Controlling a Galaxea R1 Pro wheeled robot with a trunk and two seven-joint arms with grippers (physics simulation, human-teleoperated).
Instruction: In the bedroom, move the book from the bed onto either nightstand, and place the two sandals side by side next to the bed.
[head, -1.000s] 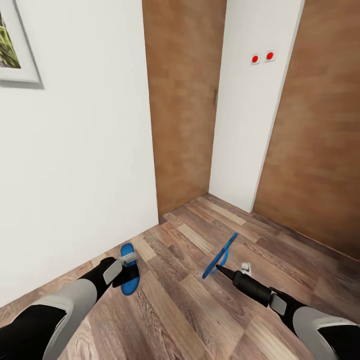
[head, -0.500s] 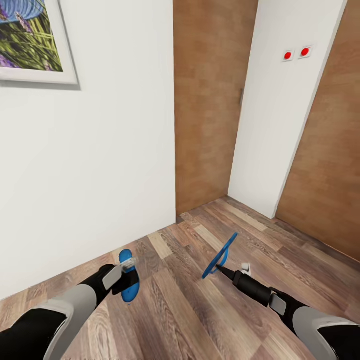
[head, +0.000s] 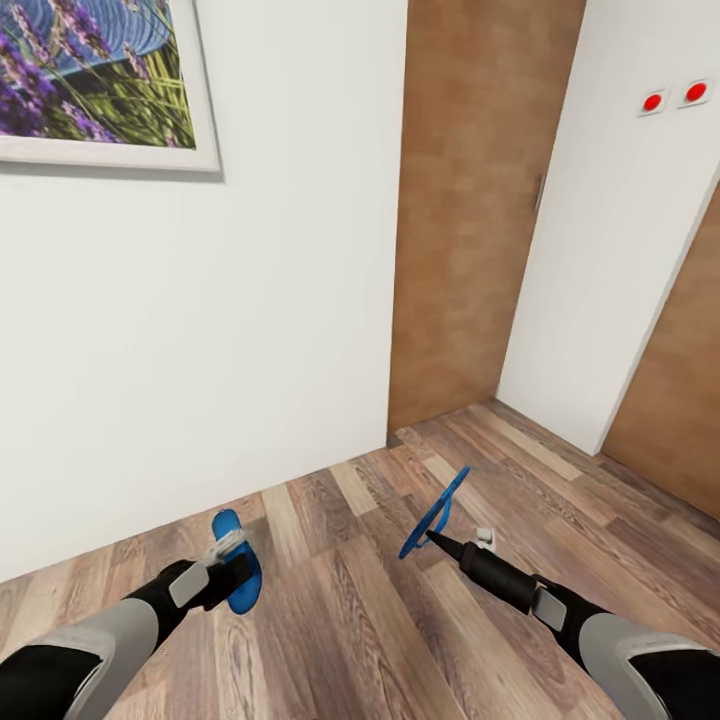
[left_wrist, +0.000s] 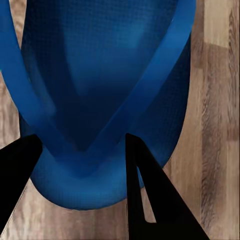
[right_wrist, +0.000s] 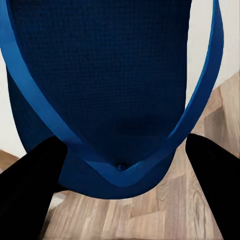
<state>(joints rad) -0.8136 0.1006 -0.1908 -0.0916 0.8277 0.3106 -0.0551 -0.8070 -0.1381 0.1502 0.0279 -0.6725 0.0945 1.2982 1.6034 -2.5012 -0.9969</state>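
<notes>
Head view puts me facing a plain white wall (head: 250, 330) with a framed lavender picture (head: 100, 80) on it, a brown wooden door panel (head: 470, 220) beside it, and two small red round wall buttons (head: 673, 97) further along. Neither bed, nightstand nor book is in front of me.

My left jaws (head: 228, 560) are closed on one thin flat bright blue flip-flop (head: 235, 570), carried low above the brown wood-plank floor (head: 380, 620). From the left wrist camera its V-shaped strap (left_wrist: 150, 85) meets the sole just between my dark fingers (left_wrist: 150, 200), so I judge the hold sits at the toe end. My right jaws (head: 432, 537) are clamped on the second bright blue flip-flop (head: 435, 510), which hangs tilted and edge-on from the head camera; the right wrist camera looks flat onto its sole (right_wrist: 105, 75), with the strap's toe plug close to where my fingers (right_wrist: 30, 185) pinch it.

So the step in hand, as I read it, is carrying both sandals toward the bed, with the book part undecided from here. Next I need to turn my base until the bed comes into sight, roll up alongside it, then lower both arms and set the pair flat on the floor, soles down, parallel and just beside each other. The right one will need rotating level first, or it may land on its edge.
</notes>
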